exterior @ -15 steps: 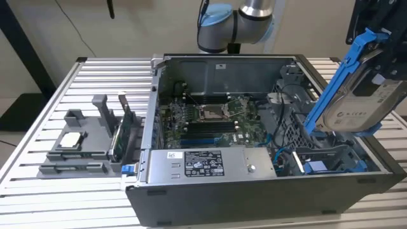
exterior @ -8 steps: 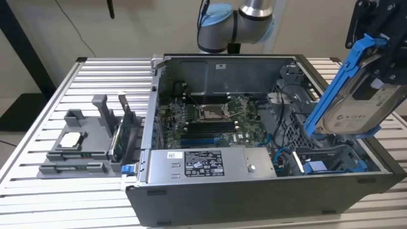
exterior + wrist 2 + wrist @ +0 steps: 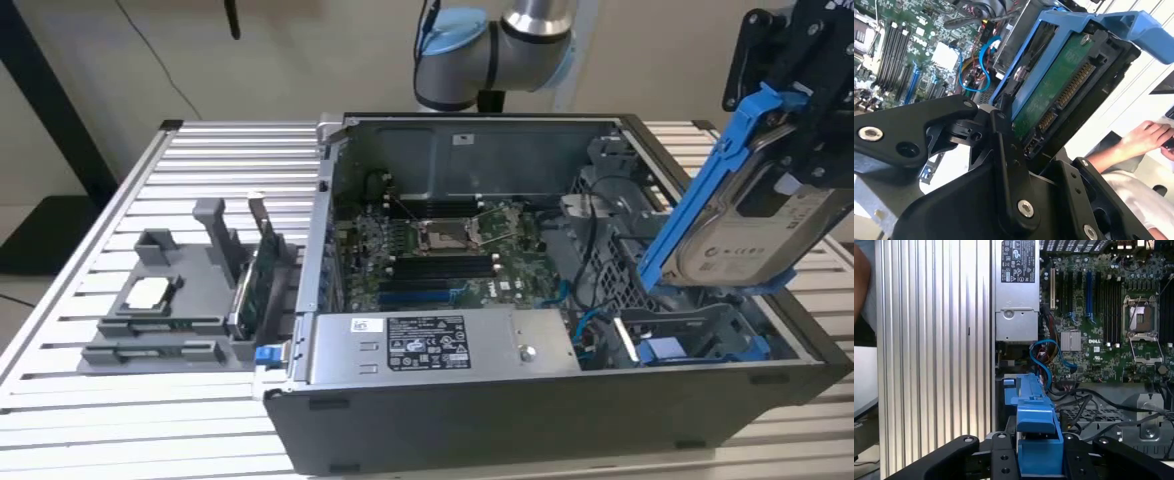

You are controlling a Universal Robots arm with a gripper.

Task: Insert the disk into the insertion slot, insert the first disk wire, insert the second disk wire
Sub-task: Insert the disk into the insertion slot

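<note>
My gripper (image 3: 798, 130) is shut on the disk (image 3: 747, 230), a silver-grey drive in a bright blue carrier. It hangs tilted, one end down, above the exterior view's right end of the open computer case. Right under it is the insertion slot (image 3: 694, 345), a dark bay with blue rails, and the disk's low end is just above it. The second wrist view shows the disk's green underside (image 3: 1054, 85) with its connector beside my gripper (image 3: 1039, 145). In the first wrist view the blue carrier (image 3: 1036, 440) sits in my gripper (image 3: 1039, 455). Blue cables (image 3: 583, 320) lie loose beside the bay.
In the case are the motherboard (image 3: 441, 250) and a grey power supply box (image 3: 427, 345) with a large black label and a small white sticker on its top. A grey parts fixture (image 3: 174, 300) stands on the slatted table (image 3: 160, 180) at the exterior view's left. A person's hand (image 3: 1144, 137) is behind the disk.
</note>
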